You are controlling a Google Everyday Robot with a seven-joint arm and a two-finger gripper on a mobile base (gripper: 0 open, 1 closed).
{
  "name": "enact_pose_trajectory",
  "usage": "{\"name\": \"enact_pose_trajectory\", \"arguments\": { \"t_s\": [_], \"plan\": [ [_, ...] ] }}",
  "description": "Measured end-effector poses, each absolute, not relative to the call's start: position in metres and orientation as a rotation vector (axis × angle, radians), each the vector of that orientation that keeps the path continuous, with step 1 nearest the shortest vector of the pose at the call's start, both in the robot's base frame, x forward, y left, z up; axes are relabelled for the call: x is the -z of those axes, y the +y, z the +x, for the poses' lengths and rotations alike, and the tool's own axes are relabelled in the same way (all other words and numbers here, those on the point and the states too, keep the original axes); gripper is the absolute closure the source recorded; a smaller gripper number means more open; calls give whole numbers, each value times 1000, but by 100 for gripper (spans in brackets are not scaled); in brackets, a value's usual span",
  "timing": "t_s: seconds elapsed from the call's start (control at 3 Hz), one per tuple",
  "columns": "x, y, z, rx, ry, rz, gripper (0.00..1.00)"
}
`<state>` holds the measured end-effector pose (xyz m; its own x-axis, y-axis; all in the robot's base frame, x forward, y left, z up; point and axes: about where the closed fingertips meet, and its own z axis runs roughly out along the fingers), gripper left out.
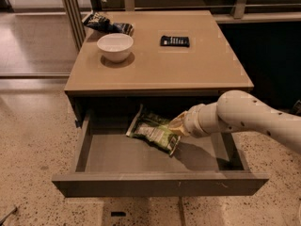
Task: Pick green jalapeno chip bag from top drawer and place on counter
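My gripper [176, 125] is down in the top drawer [160, 183], right at the right edge of the green jalapeno chip bag [150, 130], which lies flat on the drawer floor towards the back. Whether I'm open or clamped on it, I cannot tell. The risk as I see it: a slick bag pinched only at its edge could slip free or slide back under the counter [160, 69], and a lift could catch it on the counter's front lip.
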<state>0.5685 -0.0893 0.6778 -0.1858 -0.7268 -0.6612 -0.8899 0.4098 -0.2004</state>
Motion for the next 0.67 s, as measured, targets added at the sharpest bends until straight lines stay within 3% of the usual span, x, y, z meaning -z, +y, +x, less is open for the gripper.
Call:
{"name": "enact_pose_trajectory", "arguments": {
  "t_s": [0.67],
  "plan": [
    [-656, -88, 577, -335, 2000, -1332, 13]
  ]
}}
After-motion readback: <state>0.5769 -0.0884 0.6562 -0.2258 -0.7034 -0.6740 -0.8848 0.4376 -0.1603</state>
